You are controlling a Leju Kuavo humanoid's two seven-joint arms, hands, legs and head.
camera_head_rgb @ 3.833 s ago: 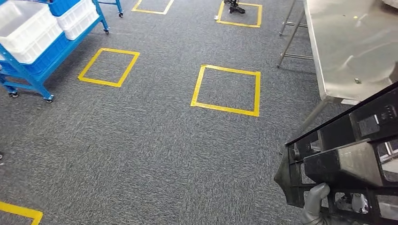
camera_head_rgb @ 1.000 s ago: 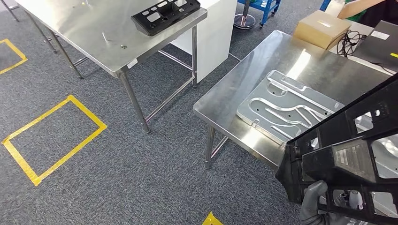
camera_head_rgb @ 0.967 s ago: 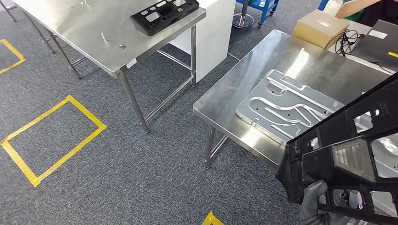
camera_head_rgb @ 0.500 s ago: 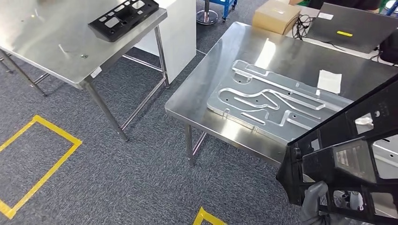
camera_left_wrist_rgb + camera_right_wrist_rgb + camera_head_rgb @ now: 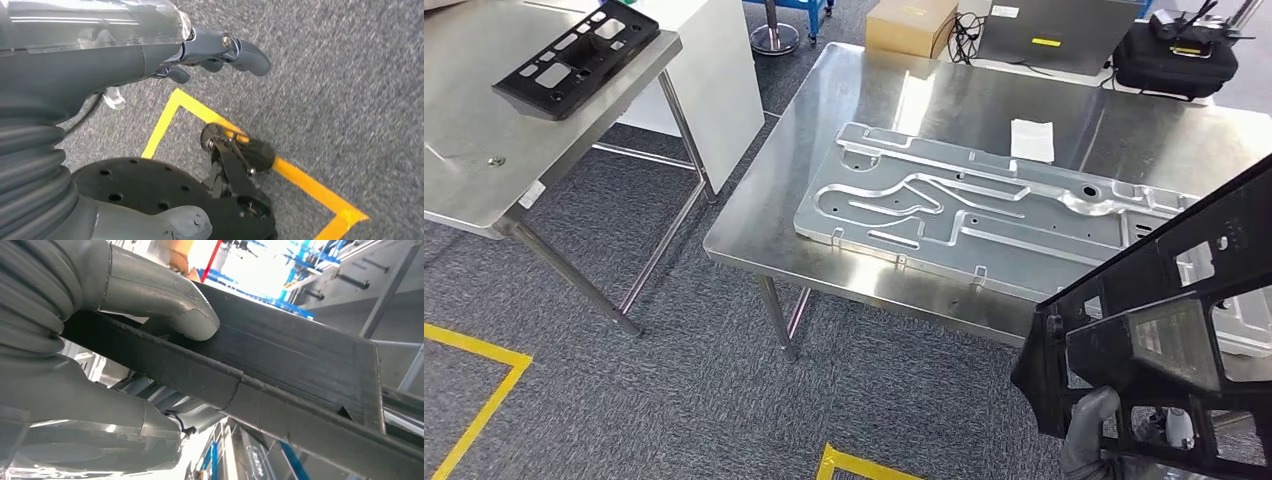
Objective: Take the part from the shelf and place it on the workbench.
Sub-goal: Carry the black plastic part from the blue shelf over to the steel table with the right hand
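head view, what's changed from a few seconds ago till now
The robot has turned and walked: the carpet with yellow squares gave way to the steel workbench and its metal plate, now nearer. That is camera motion, not the things. The right hand still holds the black part the same way.

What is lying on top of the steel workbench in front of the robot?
On the steel workbench lie a large silver metal plate with grooves and a white paper slip. The black plastic frame part held by the right hand covers the near right corner.
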